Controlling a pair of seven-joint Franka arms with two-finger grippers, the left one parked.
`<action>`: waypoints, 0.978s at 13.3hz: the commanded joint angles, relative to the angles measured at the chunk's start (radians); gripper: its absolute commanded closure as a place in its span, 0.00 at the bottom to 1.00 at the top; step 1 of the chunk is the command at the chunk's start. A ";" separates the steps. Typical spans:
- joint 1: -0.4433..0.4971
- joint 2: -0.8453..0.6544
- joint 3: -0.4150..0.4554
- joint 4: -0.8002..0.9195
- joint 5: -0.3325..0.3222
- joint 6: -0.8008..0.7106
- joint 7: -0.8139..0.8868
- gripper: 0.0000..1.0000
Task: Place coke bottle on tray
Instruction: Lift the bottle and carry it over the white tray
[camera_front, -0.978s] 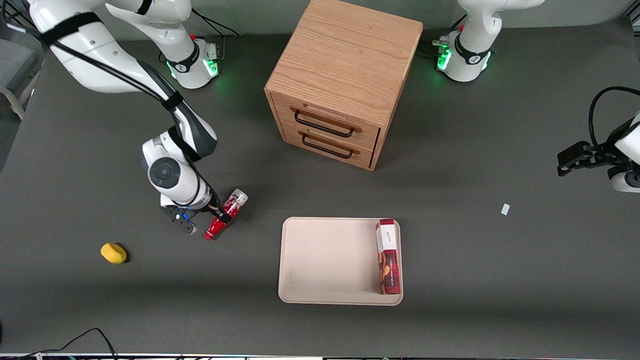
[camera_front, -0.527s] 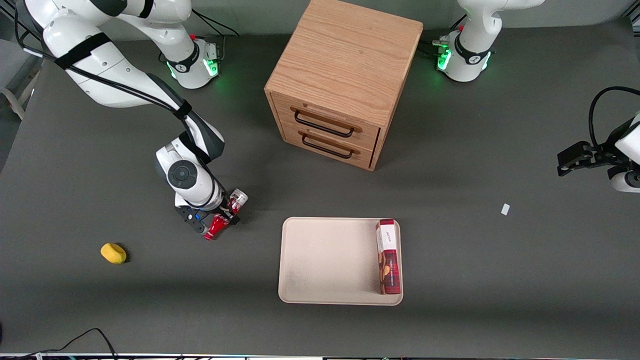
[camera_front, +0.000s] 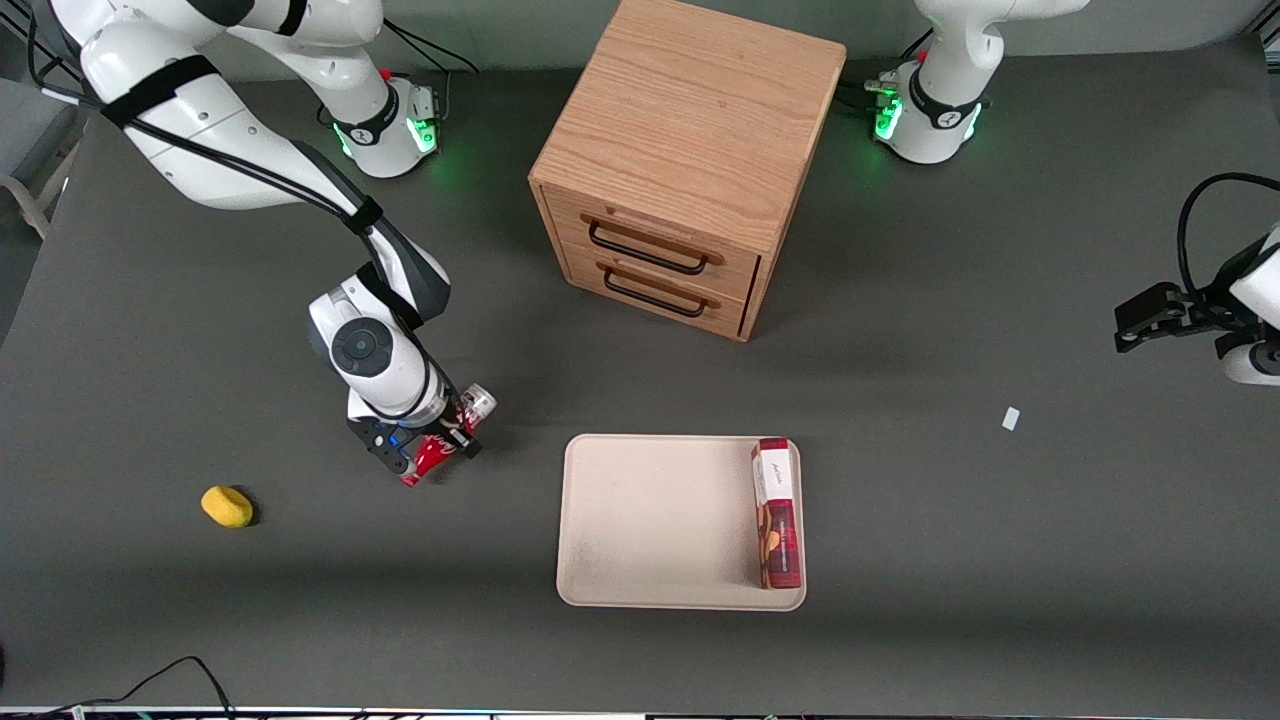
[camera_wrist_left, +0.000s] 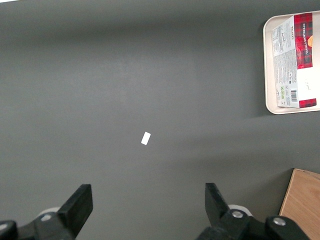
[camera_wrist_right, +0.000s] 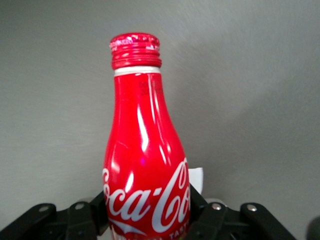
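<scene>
Gripper (camera_front: 437, 447) clamped around the lying coke bottle (camera_front: 445, 444) (camera_wrist_right: 145, 165) on the table (camera_front: 900, 520), well apart from the tray (camera_front: 650, 520), toward the working arm's end.

Materials and finishes on the table

A glossy, smooth red metallic skin is shown on the coke bottle (camera_wrist_right: 145, 165), held in the matt black gripper (camera_front: 440, 447); the tray (camera_front: 650, 520) looks matt beige, the drawer cabinet (camera_front: 690, 150) grained wood, the table (camera_front: 1000, 550) dull grey.
</scene>
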 joint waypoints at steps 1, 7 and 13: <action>0.015 -0.007 0.078 0.173 -0.022 -0.154 0.014 1.00; 0.298 0.250 0.043 0.708 -0.052 -0.250 -0.199 1.00; 0.388 0.479 -0.025 0.899 -0.066 -0.066 -0.518 1.00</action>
